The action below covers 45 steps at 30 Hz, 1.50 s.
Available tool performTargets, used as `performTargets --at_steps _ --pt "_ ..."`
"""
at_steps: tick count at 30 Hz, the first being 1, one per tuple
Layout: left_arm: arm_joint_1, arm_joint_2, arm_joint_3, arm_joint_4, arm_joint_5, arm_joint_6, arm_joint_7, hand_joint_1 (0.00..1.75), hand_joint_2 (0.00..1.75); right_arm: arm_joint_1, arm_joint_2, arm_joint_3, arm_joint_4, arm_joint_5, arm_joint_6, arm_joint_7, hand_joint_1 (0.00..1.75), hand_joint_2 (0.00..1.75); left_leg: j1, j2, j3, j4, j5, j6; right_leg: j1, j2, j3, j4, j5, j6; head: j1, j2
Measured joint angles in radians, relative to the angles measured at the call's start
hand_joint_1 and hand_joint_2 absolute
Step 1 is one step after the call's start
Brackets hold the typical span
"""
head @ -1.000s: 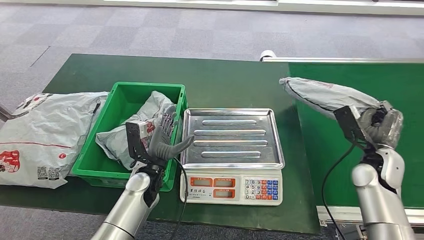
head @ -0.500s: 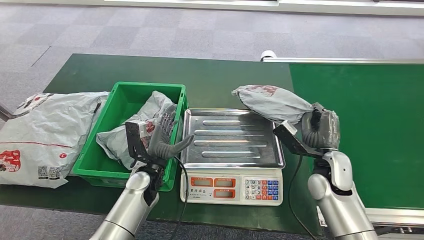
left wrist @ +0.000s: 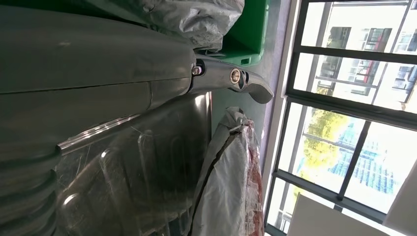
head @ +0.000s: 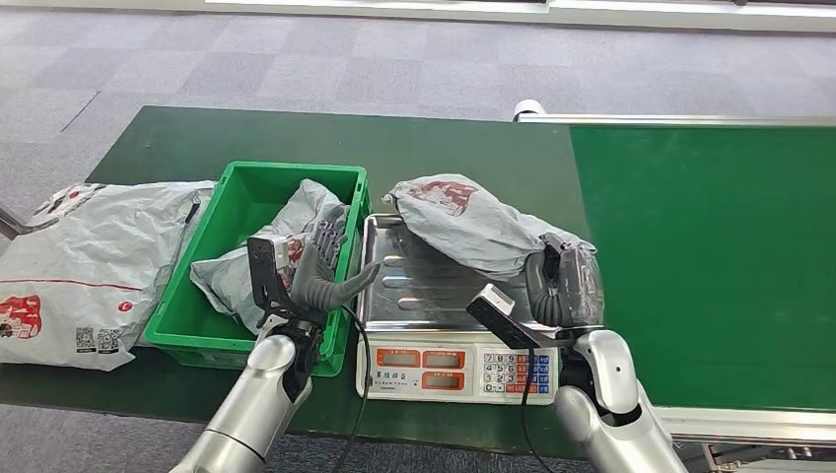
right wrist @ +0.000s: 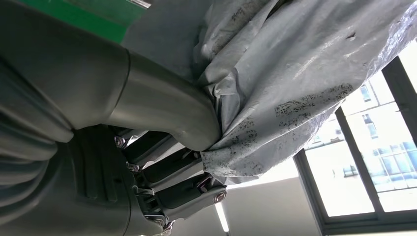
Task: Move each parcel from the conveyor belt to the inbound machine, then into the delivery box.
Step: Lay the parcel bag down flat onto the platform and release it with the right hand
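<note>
3 soft grey plastic parcels lie before us: a flat one (head: 94, 266) on the worktop, a crumpled one in the green crate (head: 219, 222). Our left hand (head: 313, 271) hovers spread. Right of it, our right hand (head: 564, 286) grips the limp parcel (head: 463, 217), which sags over the steel scale tray (head: 434, 286); it looks light and slippery, so we grip bunched film.
</note>
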Motion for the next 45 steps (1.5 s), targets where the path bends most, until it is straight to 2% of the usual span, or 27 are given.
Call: performTargets --at_steps 7,13,19,23,27,30,32,38,40,45 --pt "-0.007 0.0 0.005 0.005 -0.002 -0.004 0.0 0.0 1.75 0.066 0.024 0.052 -0.064 0.076 0.067 -0.007 1.75 1.75 0.0 0.0 0.0 0.0 0.0 0.0 0.002 0.0 0.0 0.0 -0.001 -0.001 0.0 0.0" --pt "-0.028 -0.001 0.006 0.026 -0.007 -0.006 0.015 0.0 1.75 0.093 0.029 0.116 -0.095 0.007 0.136 0.009 1.75 1.75 0.0 0.0 0.0 0.0 0.0 0.0 0.002 0.0 0.0 0.0 -0.001 -0.001 0.0 0.0" --pt "-0.034 0.006 0.013 0.029 -0.008 -0.003 0.032 0.0 1.75 0.28 0.024 0.129 -0.258 0.004 0.275 0.056 1.75 1.75 0.0 -0.002 0.0 0.0 -0.002 -0.001 0.001 -0.002 0.0 0.0 -0.003 -0.001 0.0 0.0" --pt "-0.034 0.008 0.018 0.027 -0.031 0.003 0.038 0.0 1.75 0.343 0.027 0.129 -0.32 -0.017 0.313 0.074 1.75 1.75 0.0 -0.001 0.0 0.0 -0.003 -0.001 0.001 -0.001 0.0 0.0 -0.004 -0.001 0.0 0.0" --pt "-0.032 0.007 0.02 0.022 -0.067 0.029 0.036 0.0 1.75 0.375 0.039 0.124 -0.353 -0.019 0.329 0.079 0.0 1.75 0.0 -0.001 0.0 0.0 -0.003 0.0 0.001 -0.001 0.0 0.0 -0.004 -0.001 0.0 0.0" --pt "-0.026 0.007 0.02 0.014 -0.097 0.064 0.02 0.0 1.75 0.389 0.053 0.115 -0.368 -0.051 0.331 0.063 0.0 1.75 0.0 0.0 0.0 0.0 -0.003 -0.001 0.001 0.0 0.0 0.0 -0.003 -0.001 0.0 0.0" --pt "-0.016 0.006 0.02 -0.001 -0.138 0.102 -0.002 0.0 1.75 0.393 0.065 0.098 -0.372 -0.126 0.327 0.029 0.0 1.75 0.0 0.0 0.001 0.0 -0.003 -0.001 0.001 0.0 0.0 0.0 -0.003 -0.001 0.0 0.0" --pt "-0.004 0.004 -0.012 -0.045 -0.365 0.164 -0.061 0.0 1.75 0.386 0.101 -0.042 -0.373 -0.533 0.334 -0.159 0.0 1.75 0.0 0.0 0.001 0.0 -0.003 0.0 0.0 0.0 0.0 0.0 -0.003 -0.001 0.0 0.0" --pt "-0.005 0.004 -0.031 -0.047 -0.399 0.17 -0.068 0.0 1.75 0.381 0.111 -0.09 -0.372 -0.58 0.341 -0.185 0.0 1.75 0.0 0.0 0.001 0.0 -0.003 0.0 0.0 0.0 0.0 0.0 -0.003 -0.001 0.0 0.0" --pt "-0.007 0.004 -0.048 -0.047 -0.413 0.177 -0.077 0.0 1.75 0.38 0.129 -0.145 -0.37 -0.597 0.349 -0.199 0.0 1.75 0.0 0.0 0.001 0.0 -0.003 0.0 0.001 0.0 0.0 0.0 -0.003 -0.001 0.0 0.0"
